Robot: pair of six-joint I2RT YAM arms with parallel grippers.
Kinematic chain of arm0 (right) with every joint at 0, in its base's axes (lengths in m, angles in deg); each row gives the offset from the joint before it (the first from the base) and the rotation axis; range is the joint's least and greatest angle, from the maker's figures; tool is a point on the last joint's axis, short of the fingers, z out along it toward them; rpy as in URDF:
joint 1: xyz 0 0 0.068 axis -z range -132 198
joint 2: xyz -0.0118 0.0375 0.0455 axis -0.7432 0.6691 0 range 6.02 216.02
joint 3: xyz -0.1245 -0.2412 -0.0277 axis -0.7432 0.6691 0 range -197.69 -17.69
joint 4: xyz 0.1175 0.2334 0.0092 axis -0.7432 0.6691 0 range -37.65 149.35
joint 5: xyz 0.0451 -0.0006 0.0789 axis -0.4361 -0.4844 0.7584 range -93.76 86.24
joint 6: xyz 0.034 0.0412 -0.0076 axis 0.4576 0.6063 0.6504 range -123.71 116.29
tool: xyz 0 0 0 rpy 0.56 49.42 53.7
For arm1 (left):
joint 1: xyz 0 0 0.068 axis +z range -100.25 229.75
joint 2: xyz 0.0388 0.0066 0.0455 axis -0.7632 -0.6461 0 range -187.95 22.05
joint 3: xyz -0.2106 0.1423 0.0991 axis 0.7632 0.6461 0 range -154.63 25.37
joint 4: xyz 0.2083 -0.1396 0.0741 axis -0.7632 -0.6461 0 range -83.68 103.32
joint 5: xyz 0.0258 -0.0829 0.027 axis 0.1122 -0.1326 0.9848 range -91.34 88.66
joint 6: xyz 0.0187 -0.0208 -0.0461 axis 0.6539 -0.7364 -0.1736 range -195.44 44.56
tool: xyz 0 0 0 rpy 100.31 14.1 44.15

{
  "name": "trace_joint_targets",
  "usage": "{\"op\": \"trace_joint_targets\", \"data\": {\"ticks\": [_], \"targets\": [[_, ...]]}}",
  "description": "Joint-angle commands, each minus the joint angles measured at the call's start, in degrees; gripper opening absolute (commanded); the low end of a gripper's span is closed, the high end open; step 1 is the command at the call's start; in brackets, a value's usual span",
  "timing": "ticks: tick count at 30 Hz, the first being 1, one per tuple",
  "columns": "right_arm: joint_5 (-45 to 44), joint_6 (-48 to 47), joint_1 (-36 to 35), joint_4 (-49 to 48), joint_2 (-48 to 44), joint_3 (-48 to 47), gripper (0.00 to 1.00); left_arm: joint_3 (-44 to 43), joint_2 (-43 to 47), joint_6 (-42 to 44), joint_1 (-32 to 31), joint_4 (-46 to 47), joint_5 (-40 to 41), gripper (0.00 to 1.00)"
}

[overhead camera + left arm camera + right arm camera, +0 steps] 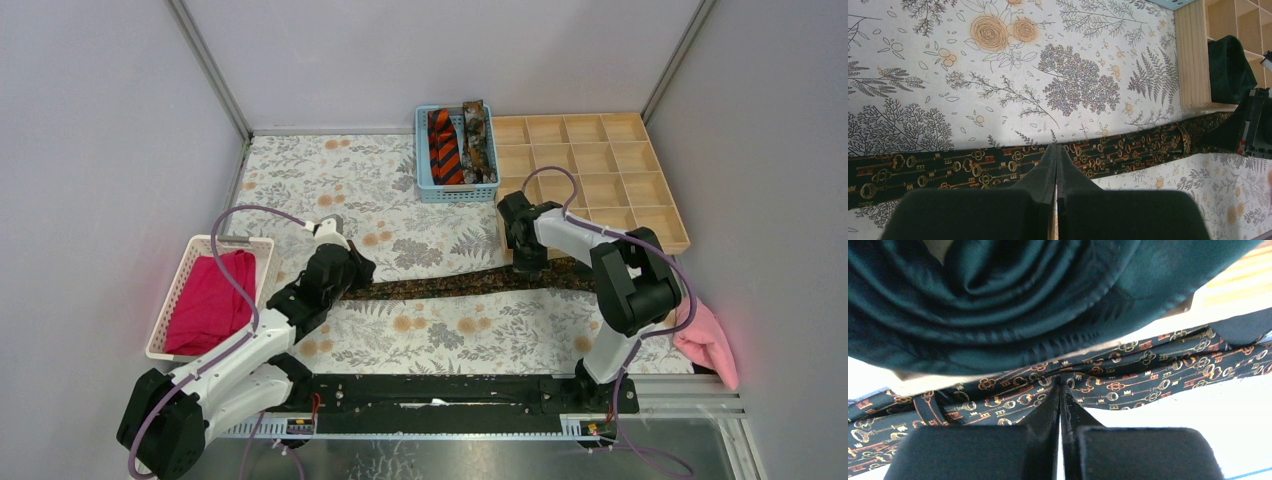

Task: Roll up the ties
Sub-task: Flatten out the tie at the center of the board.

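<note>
The patterned tie (450, 283) lies stretched flat on the table (330, 170) between your arms. Left gripper (1056, 150) and right gripper (1060, 387) are both pressed together, tips at its edge. Pull unevenly and the slick fabric could slip or bunch.

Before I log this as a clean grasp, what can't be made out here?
Top view: key-patterned tie, both ends hidden under left arm and right arm.
Both wrist views: whether the shut jaws pinch fabric; tips hide it.
Right wrist: dark green folds, too close to identify.
</note>
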Motion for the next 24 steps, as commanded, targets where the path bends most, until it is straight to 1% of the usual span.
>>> {"op": "trace_joint_targets", "data": {"ticks": [1, 6, 12, 14, 15, 17, 24], "targets": [[-1.48, -0.64, 0.64, -1.87, 0.55, -4.25, 0.0, 0.94, 0.49, 1.31, 0.35, 0.85, 0.42, 0.0], [-2.4, -1.74, 0.59, -1.16, 2.26, -6.32, 0.0, 1.04, 0.01, 1.32, 0.35, 1.09, 0.47, 0.0], [-3.63, -2.18, 0.64, -1.21, 6.51, -8.66, 0.05, 0.7, -1.37, 1.31, 0.35, 1.48, 0.13, 0.0], [-2.49, -3.03, 0.63, -1.34, 7.78, -9.4, 0.04, 0.78, -1.68, 1.31, 0.35, 1.41, 0.38, 0.0], [-1.63, -3.24, 0.55, -1.26, 8.16, -9.7, 0.0, 0.7, -1.78, 1.31, 0.35, 1.32, 0.54, 0.0], [1.11, -3.72, 0.42, -1.91, 8.19, -9.25, 0.0, 0.45, -1.95, 1.39, 0.35, 0.99, 0.98, 0.0], [3.37, -3.36, -1.11, -2.86, 7.99, -7.95, 0.0, -0.57, -2.95, 1.23, 0.35, -0.77, 2.81, 0.0]]}}
